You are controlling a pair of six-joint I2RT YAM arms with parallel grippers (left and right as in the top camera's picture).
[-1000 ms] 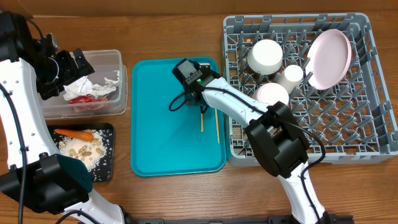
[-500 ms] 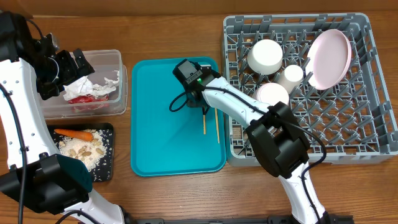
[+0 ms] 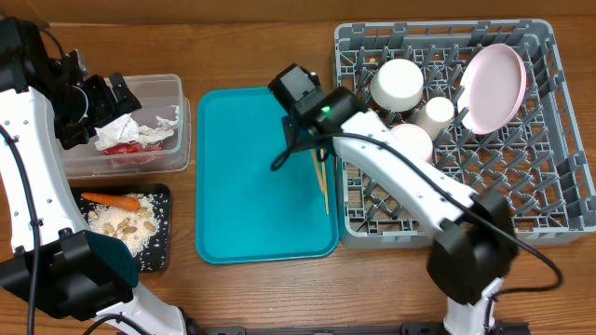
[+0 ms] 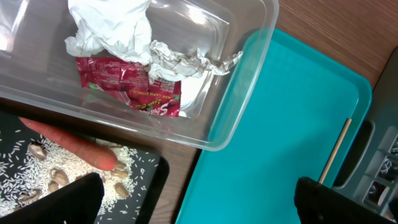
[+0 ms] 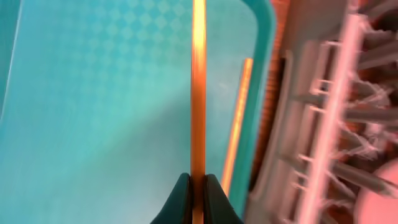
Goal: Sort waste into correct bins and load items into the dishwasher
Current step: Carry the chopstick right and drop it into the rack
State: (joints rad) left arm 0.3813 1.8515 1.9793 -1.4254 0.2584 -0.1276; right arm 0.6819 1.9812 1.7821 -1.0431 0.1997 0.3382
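Right gripper (image 5: 197, 186) is over the teal tray (image 3: 242, 205), jaws pinched tight on a slim wooden chopstick (image 5: 198, 93), and the stick runs straight out from between the fingertips above the tray floor. A second chopstick (image 5: 236, 118) lies flat on the tray, right against its right rim, beside the dish rack (image 3: 549, 186). Over on the other side, the left gripper (image 4: 198, 190) hangs above the clear tub (image 3: 177, 140) with its fingers spread wide and nothing in them. The waste looks sorted: the red-and-silver wrapper (image 4: 130, 84) and the white napkin (image 4: 109, 25) sit in the tub, while the carrot (image 3: 110, 199) and the rice and peanut scraps (image 3: 126, 228) lie in the black tray (image 3: 160, 251). In the rack, the pink plate (image 3: 494, 88) leans in the far corner, and two bowls (image 3: 399, 84) (image 3: 410, 141) and the cup (image 3: 436, 113) are already seated. So by my read the loading step is in hand, down to the chopsticks. The next move calls for carrying this stick across the tray rim and over the rack wall. It also means keeping the stick clear of the near bowl, then finding a lattice gap that will not let so thin a thing slip through. After that, the stick by the rim needs a careful pinch, close to the edge as it is.
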